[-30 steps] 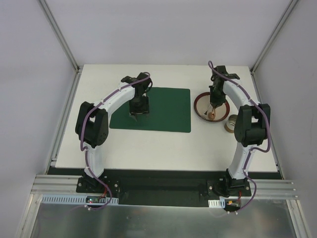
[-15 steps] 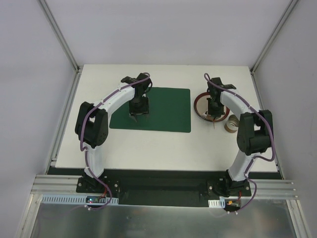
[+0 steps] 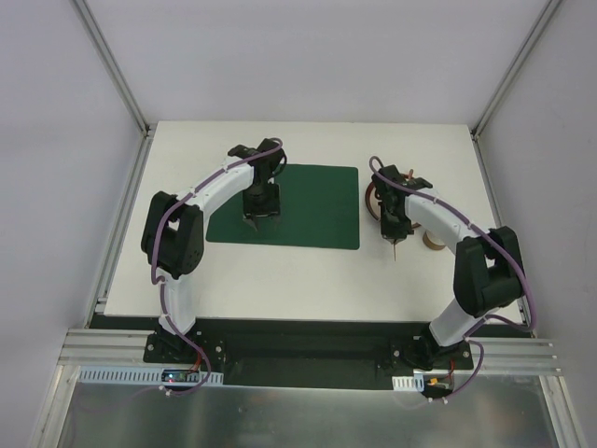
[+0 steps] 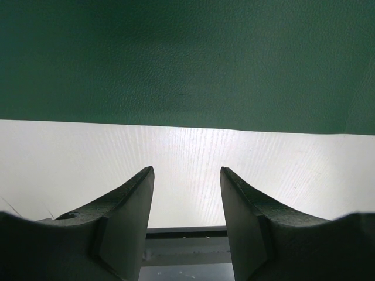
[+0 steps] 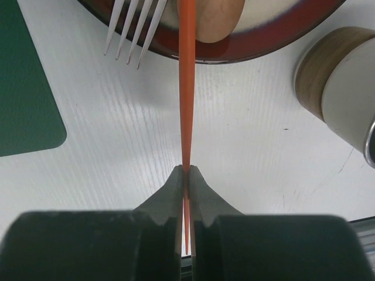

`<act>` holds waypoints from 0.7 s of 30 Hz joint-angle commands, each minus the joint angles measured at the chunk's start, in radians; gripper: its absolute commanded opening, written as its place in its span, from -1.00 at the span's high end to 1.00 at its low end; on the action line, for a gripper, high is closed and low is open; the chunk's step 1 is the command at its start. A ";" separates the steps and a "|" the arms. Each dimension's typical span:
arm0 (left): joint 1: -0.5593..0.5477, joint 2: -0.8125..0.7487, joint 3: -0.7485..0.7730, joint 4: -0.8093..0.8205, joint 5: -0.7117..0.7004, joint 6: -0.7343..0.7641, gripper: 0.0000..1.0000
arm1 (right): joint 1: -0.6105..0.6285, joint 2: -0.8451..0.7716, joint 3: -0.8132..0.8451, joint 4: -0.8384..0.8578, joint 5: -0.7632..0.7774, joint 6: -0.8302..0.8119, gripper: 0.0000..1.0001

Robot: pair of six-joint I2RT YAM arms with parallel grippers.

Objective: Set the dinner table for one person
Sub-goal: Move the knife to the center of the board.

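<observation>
The white dinner table (image 3: 280, 280) carries a dark green placemat (image 3: 312, 210). My left gripper (image 3: 254, 220) hangs open over the placemat's near left edge, and the left wrist view shows nothing between its fingers (image 4: 132, 199). My right gripper (image 5: 187, 170) is shut on a thin orange utensil (image 5: 186, 88), seen edge-on, whose far end reaches over the red-rimmed plate (image 5: 246, 52). From above, the right gripper (image 3: 395, 238) is just right of the placemat, at the plate's near left side. A white fork (image 5: 132, 23) and a tan wooden piece (image 5: 217, 20) lie on the plate.
A brown and white cup (image 5: 340, 88) stands right of the plate, close to the right forearm, also seen as cup (image 3: 434, 241). Aluminium frame posts rise at the table's back corners. The placemat's rounded corner (image 5: 35, 117) lies left of the right gripper.
My right arm has swung from above the plate toward the near left, carrying the orange utensil with it. The left arm has not moved.
</observation>
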 commanded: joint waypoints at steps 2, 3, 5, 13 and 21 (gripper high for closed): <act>-0.006 -0.055 -0.016 -0.024 -0.012 0.011 0.03 | 0.027 0.009 -0.014 -0.022 0.037 0.051 0.99; -0.006 -0.053 -0.018 -0.024 -0.014 0.011 0.03 | 0.030 0.021 -0.017 -0.022 0.037 0.051 0.99; -0.006 -0.055 -0.021 -0.024 -0.017 0.011 0.03 | 0.039 0.027 -0.031 -0.018 0.036 0.062 0.99; -0.006 -0.047 -0.020 -0.024 -0.020 0.013 0.03 | 0.080 0.039 -0.080 -0.009 0.030 0.090 0.99; -0.006 -0.045 -0.018 -0.024 -0.023 0.017 0.03 | 0.103 0.142 -0.051 -0.015 0.043 0.103 0.99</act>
